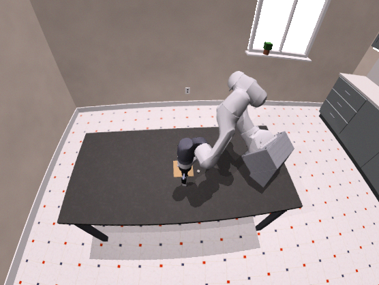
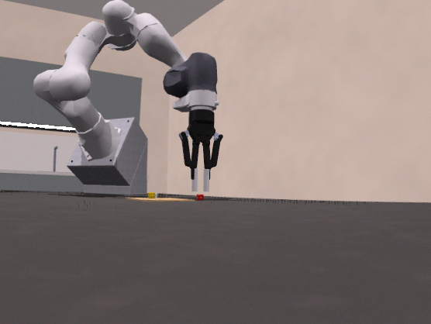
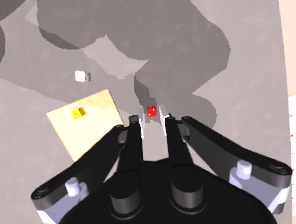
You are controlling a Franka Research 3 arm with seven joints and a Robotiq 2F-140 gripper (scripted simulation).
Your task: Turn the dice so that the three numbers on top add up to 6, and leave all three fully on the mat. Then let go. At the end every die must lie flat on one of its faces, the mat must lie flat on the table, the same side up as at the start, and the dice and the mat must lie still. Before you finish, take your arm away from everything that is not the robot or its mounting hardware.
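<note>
The red die (image 2: 200, 197) (image 3: 151, 111) lies on the table beside the mat, off it. My gripper (image 2: 200, 191) (image 3: 151, 113) hangs just above the red die, its fingers a little apart with nothing between them. The yellow die (image 2: 151, 195) (image 3: 77, 113) lies on the orange-tan mat (image 1: 176, 172) (image 3: 95, 132). The white die (image 1: 198, 171) (image 3: 81, 76) lies on the table beyond the mat's edge, on the side toward the arm's base. The numbers on the tops are too small to read surely. In the top view the arm hides part of the mat.
The dark table (image 1: 129, 177) carries the arm's grey slanted base (image 1: 267, 161) at its right end. The arm reaches over the table from there, and its shadows fall around the white and red dice.
</note>
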